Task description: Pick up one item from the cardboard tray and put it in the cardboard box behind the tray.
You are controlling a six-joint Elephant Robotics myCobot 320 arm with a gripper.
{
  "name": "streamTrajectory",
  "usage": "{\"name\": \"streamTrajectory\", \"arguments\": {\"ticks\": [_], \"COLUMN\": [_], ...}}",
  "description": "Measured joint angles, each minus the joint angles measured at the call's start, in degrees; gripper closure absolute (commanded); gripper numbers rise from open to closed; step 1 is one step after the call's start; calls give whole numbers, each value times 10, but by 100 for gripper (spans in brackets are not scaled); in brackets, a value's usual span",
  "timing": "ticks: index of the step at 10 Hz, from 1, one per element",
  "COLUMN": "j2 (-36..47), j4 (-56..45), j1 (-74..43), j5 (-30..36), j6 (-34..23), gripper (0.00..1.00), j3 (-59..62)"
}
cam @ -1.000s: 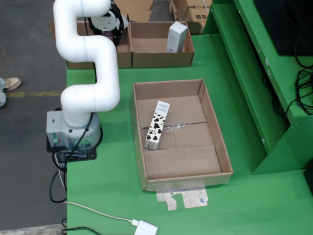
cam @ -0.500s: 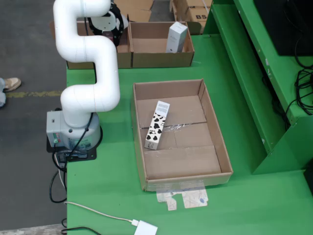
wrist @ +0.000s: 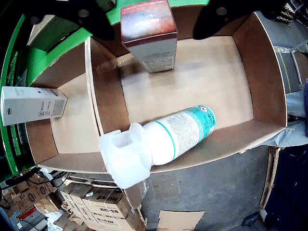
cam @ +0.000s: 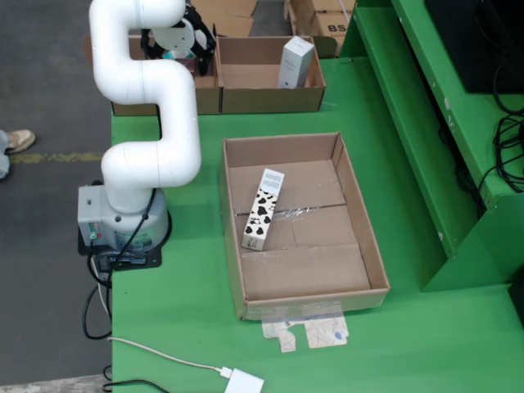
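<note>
In the fixed view my gripper (cam: 176, 39) hangs over the left cardboard box (cam: 206, 92) behind the tray. The wrist view looks down into that box (wrist: 262, 72). My gripper (wrist: 151, 12) is open, its black fingers (wrist: 91, 18) spread wide. Between them, with a gap on each side, stands a small red-topped carton (wrist: 149, 36) on the box floor. A white bottle with a teal label (wrist: 166, 139) lies on its side in the same box. The cardboard tray (cam: 372, 246) holds a cow-patterned carton (cam: 262, 210) lying flat.
The right-hand back box (cam: 270, 100) holds an upright white carton (cam: 295, 61), which the wrist view shows at its left (wrist: 31, 106). Green shelving (cam: 426, 123) runs along the right. A white cable and adapter (cam: 244, 381) lie at the table's front. More boxes (wrist: 96, 202) are stacked below.
The gripper's fingers stand wider apart than before, and a bit of teal shows under it. The arm, the tray and its carton have not moved.
</note>
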Motion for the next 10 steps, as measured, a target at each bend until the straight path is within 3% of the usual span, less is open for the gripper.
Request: {"name": "streamTrajectory", "arguments": {"ticks": [1, 10], "j2": [0, 0], "j4": [0, 0], "j1": [0, 0], "j5": [0, 0], "j6": [0, 0], "gripper": [0, 0], "j3": [0, 0]}}
